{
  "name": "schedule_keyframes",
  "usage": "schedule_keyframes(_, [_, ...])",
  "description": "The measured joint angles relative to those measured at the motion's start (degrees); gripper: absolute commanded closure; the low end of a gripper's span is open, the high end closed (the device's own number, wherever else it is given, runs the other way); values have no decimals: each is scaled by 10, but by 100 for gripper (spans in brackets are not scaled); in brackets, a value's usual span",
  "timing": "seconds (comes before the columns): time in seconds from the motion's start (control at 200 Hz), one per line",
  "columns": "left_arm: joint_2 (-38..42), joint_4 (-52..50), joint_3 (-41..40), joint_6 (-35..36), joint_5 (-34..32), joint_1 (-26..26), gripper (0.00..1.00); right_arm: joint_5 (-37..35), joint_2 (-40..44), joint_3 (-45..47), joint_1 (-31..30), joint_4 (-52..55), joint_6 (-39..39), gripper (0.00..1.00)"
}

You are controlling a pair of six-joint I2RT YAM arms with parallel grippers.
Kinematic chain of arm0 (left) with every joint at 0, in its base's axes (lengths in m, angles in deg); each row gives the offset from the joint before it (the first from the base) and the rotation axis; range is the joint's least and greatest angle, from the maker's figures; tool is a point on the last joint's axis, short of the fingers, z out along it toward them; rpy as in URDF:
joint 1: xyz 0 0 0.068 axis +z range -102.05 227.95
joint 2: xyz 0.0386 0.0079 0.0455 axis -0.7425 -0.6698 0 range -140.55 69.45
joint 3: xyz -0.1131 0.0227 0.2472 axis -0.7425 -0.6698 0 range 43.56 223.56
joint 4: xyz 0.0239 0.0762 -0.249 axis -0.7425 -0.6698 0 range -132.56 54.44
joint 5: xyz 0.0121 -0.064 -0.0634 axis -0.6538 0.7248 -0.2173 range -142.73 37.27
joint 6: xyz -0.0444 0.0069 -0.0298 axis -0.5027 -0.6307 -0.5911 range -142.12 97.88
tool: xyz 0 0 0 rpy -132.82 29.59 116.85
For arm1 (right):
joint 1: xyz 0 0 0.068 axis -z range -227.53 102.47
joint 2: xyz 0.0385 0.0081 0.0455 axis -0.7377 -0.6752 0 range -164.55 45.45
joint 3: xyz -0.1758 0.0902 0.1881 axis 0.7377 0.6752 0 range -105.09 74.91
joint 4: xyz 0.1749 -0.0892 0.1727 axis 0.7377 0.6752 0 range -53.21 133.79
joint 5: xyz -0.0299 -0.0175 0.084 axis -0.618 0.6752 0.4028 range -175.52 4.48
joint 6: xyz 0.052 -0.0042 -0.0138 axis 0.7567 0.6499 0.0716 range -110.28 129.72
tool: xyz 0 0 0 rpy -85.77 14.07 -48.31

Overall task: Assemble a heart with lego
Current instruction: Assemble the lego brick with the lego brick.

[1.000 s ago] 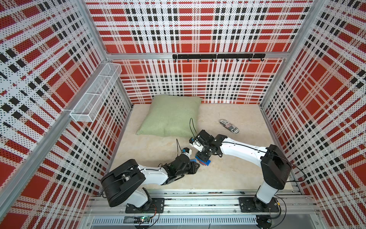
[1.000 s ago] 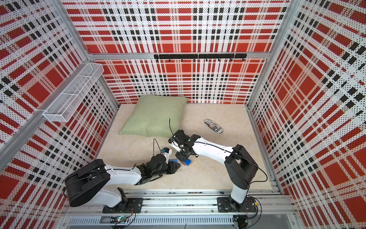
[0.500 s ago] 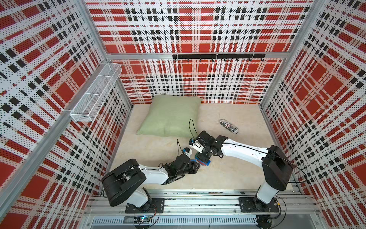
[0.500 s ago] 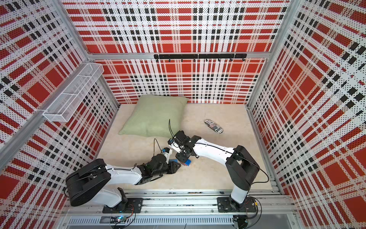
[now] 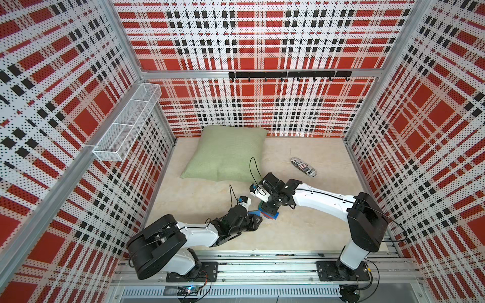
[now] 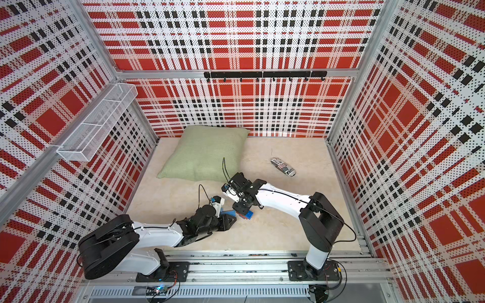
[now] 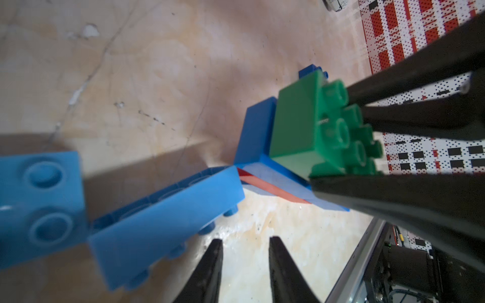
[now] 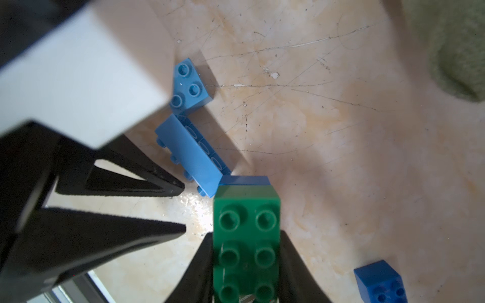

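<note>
The heart (image 5: 270,215) (image 6: 248,215) is a small stack on the floor: a green brick (image 8: 246,236) (image 7: 296,123) on top of dark blue and red bricks. My right gripper (image 8: 246,234) (image 5: 269,207) is shut on the green brick from above. My left gripper (image 7: 245,240) (image 5: 258,219) lies low beside the stack, its fingers apart with only floor between them. A long light-blue brick (image 7: 168,217) (image 8: 191,154) lies on its side touching the stack. Beyond it sits a small light-blue brick (image 7: 39,199) (image 8: 187,89). A dark blue brick (image 8: 379,282) stands apart.
A green pillow (image 5: 225,154) fills the back left of the floor. A small patterned object (image 5: 303,167) lies at the back right. A white wire basket (image 5: 126,123) hangs on the left wall and a black hook rail (image 5: 288,74) on the back wall.
Hardly anything differs. The right gripper has edged very slightly toward the left arm, still holding the green brick; the left arm has drawn back slightly to the left.
</note>
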Motion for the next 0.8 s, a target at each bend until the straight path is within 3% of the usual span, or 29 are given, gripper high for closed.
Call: schedule_keyframes(0.802, [-23,34,-2,-16,2,-13,61,10,-15,-16,0,-8,0,65])
